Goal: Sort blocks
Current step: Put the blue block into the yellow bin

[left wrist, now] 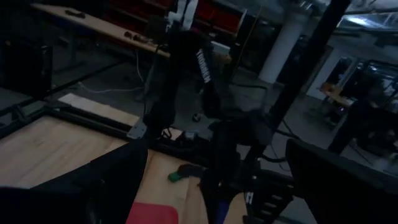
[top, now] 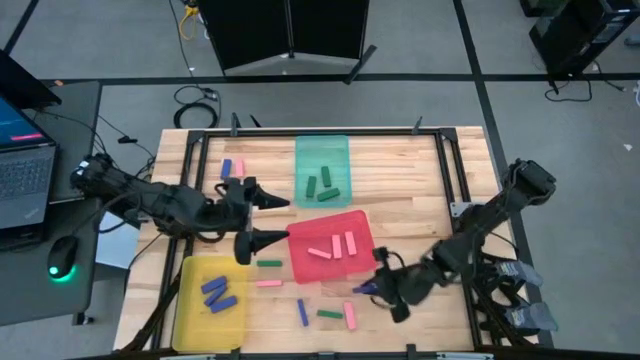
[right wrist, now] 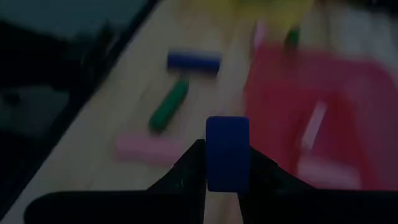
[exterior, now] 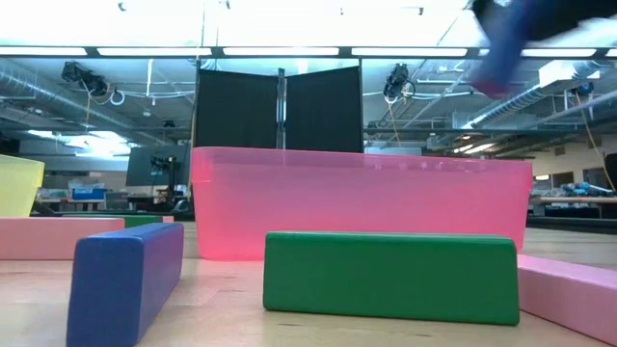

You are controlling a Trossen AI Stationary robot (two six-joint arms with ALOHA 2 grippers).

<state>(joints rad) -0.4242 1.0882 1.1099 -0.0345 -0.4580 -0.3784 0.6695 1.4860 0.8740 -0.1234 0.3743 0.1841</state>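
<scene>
Where fingers meet: right hand (right wrist: 227, 163), blue block (right wrist: 227, 152).

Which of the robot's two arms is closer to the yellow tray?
The left. Its gripper hovers just beyond the yellow tray's far corner; the right gripper, holding a blue block, is past the red tray.
</scene>
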